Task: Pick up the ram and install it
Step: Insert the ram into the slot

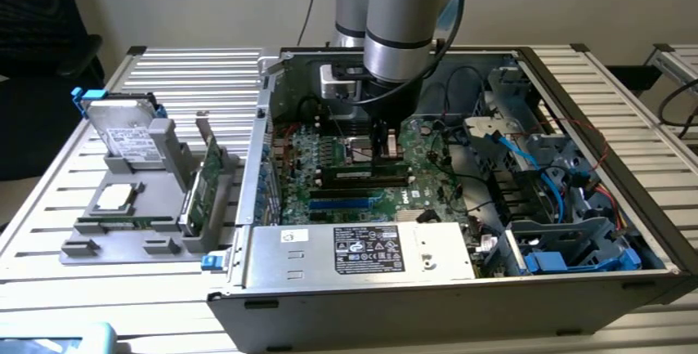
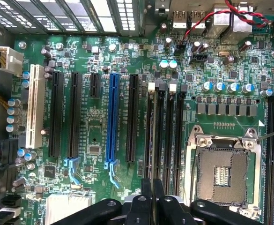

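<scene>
My gripper (image 1: pixel 382 156) reaches down into the open computer case (image 1: pixel 610 117), over the motherboard's memory slots (image 2: pixel 167 131). The ram (image 1: pixel 355 173), a long green stick with dark chips and a white label, stands on edge at the slots directly under the fingers. In the wrist view the gripper (image 2: pixel 151 190) has its two black fingers nearly together, shut on the ram's thin top edge (image 2: pixel 150 140), which runs along the slot with the white latch. Whether the stick is fully seated cannot be told.
Beside the slots lies the bare CPU socket (image 2: pixel 223 173). The power supply (image 1: pixel 360 249) and blue cables (image 1: pixel 545 182) crowd the case. Outside, a grey fixture (image 1: pixel 98 248) holds another green stick (image 1: pixel 114 224), an upright expansion card (image 1: pixel 202 186) and a hard drive (image 1: pixel 123 135).
</scene>
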